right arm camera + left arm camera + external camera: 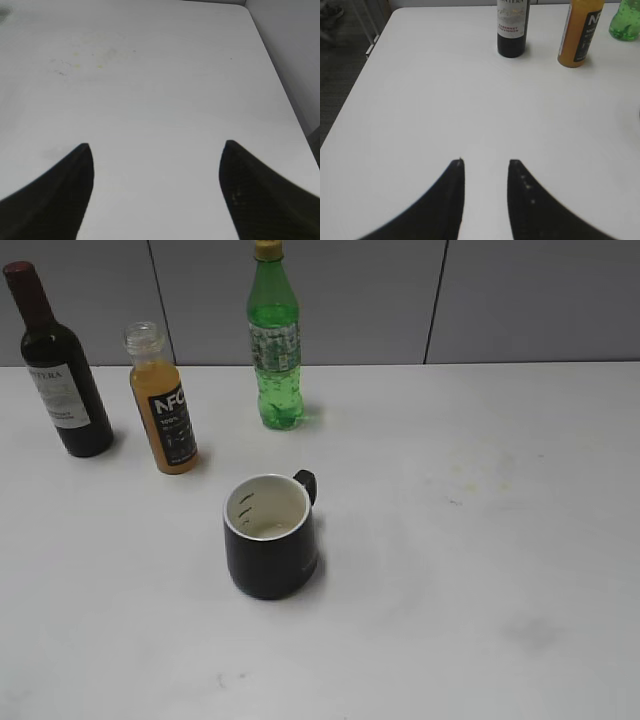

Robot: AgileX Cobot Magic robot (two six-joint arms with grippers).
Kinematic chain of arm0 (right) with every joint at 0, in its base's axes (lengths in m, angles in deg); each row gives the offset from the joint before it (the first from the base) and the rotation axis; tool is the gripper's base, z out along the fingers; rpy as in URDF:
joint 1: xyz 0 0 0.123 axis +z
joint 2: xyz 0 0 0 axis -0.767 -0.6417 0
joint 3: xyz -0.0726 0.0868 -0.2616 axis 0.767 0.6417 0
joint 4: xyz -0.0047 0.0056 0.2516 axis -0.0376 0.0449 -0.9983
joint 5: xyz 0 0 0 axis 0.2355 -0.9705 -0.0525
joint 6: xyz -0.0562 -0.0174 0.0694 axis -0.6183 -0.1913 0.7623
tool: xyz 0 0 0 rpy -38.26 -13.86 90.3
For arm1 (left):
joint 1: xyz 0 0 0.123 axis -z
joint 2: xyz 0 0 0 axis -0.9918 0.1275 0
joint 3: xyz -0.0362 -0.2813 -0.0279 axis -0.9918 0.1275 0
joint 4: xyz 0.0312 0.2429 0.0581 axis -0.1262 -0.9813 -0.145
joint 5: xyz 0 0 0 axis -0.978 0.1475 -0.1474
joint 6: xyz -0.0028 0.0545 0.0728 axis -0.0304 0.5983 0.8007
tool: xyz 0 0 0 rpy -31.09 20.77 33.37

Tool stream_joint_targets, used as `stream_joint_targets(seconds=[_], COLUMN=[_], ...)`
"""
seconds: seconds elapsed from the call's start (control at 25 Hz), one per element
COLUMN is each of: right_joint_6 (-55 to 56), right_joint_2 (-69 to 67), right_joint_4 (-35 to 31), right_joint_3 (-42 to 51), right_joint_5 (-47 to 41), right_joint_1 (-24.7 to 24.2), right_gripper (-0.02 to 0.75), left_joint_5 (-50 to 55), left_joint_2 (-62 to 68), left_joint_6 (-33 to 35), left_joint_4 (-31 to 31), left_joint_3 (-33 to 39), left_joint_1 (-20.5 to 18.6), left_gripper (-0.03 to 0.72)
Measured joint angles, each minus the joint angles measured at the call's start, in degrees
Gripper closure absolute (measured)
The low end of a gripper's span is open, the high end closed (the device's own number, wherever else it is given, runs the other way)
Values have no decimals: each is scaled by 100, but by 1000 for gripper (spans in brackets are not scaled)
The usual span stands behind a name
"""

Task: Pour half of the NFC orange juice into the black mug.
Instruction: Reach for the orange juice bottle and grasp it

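The NFC orange juice (165,410) stands upright and uncapped at the back left of the white table; it also shows in the left wrist view (580,32) at the top right. The black mug (272,536) with a white interior stands near the table's middle, handle toward the back right; it looks nearly empty. My left gripper (486,162) is open and empty over bare table, well short of the juice. My right gripper (157,145) is wide open and empty over bare table at the right. Neither gripper shows in the exterior view.
A dark wine bottle (58,365) stands left of the juice, also in the left wrist view (512,27). A green soda bottle (274,340) stands at the back centre. The table's left edge (355,95) and right edge (280,85) are near. Faint stains (95,57) mark the right side.
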Motion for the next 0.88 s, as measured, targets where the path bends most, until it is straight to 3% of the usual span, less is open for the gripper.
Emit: stream_joint_targets(seconds=[0.28,0.36,0.44,0.52,0.88], right_joint_6=[0,0,0,0,0], right_joint_2=[0,0,0,0,0], right_joint_4=[0,0,0,0,0], right_joint_3=[0,0,0,0,0], right_joint_5=[0,0,0,0,0], right_joint_1=[0,0,0,0,0], right_gripper=[144,144,144,144,144], left_joint_5=[0,0,0,0,0], left_joint_2=[0,0,0,0,0], left_joint_6=[0,0,0,0,0], left_joint_4=[6,6,12,18,49], left_joint_3=[0,0,0,0,0], left_joint_1=[0,0,0,0,0], left_gripper=[423,322,143,75,50])
